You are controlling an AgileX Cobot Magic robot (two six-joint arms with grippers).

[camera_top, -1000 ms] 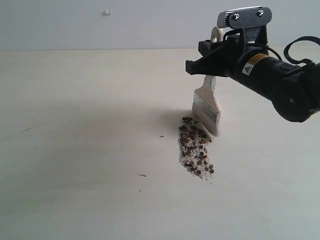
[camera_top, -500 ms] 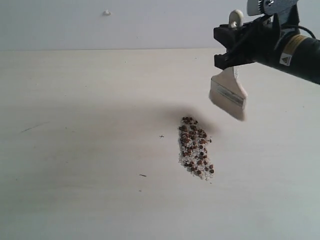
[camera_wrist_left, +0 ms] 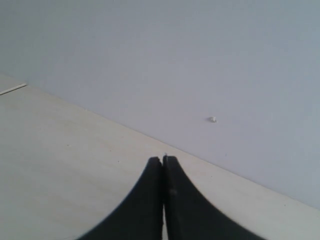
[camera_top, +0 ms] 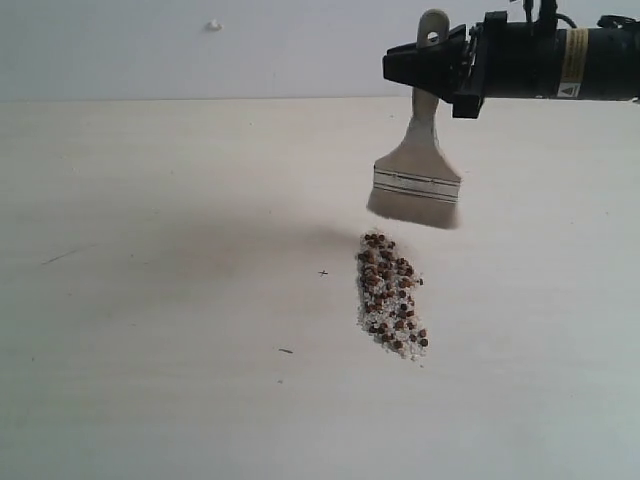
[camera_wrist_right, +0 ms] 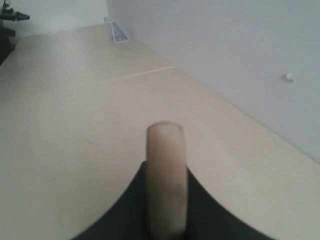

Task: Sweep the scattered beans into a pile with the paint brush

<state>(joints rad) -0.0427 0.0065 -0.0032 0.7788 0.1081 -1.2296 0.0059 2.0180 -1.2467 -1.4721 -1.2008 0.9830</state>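
In the exterior view we see the right gripper [camera_top: 418, 67] reaching in level above the table [camera_top: 150, 260], its jaws clamped on the top of the paint brush [camera_top: 416, 186] handle. The brush hangs upright in the air with its bristles pointing down, clear of the surface and just behind the far end of the pile [camera_top: 390, 300]. The beans [camera_top: 374, 262] lie together with whitish crumbs in one narrow band that is longer than it is wide. We find no strays elsewhere on the table.

In the left wrist view the left gripper [camera_wrist_left: 163, 167] has its two dark fingers pressed together with nothing between them. It faces bare table and wall [camera_wrist_left: 200, 60], well away from the work.

In the right wrist view only the rounded end of the wooden handle shows, standing up between the dark jaws that pinch it.

We judge the gathering largely done. What is left, if anything, is a stroke or two along the band to push it into a more compact heap
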